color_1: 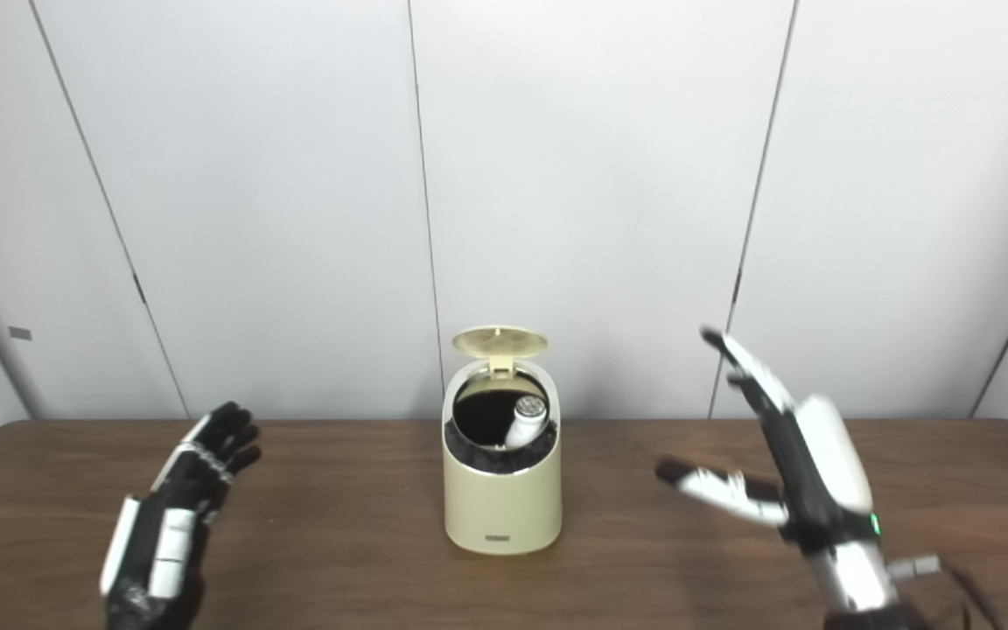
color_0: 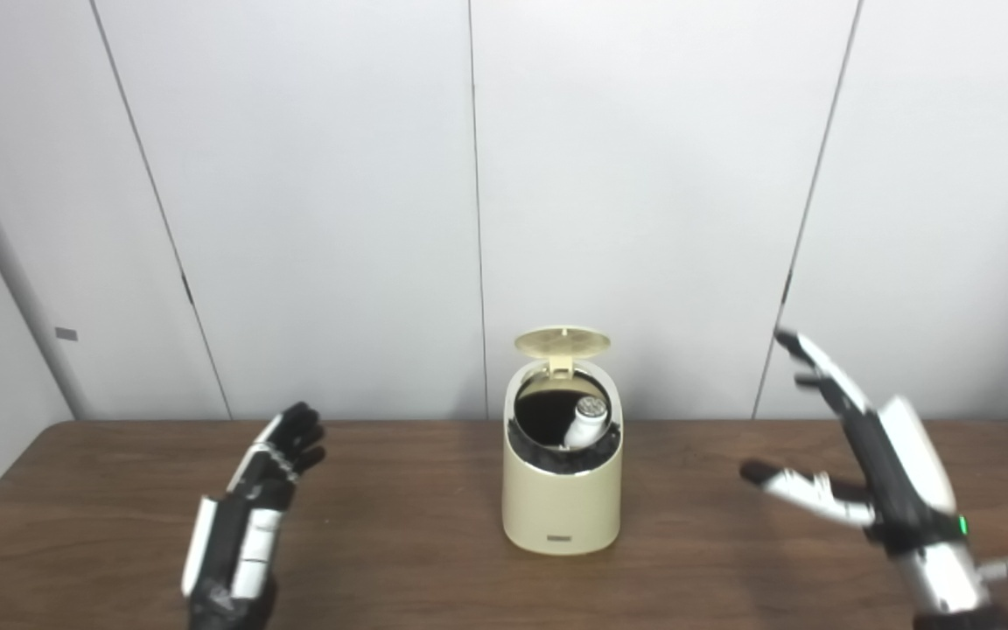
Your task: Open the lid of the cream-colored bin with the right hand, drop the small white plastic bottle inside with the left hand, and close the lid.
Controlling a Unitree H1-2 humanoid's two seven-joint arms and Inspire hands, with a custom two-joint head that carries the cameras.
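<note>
The cream-colored bin stands on the wooden table, mid-centre. Its round lid is flipped up and open at the back. The small white plastic bottle lies inside the dark opening, leaning against the right rim, cap end up. My left hand is open and empty, raised over the table to the left of the bin. My right hand is open and empty, raised to the right of the bin, fingers pointing up and thumb spread toward the bin.
Pale wall panels stand right behind the table's back edge. Bare tabletop lies on both sides of the bin and in front of it.
</note>
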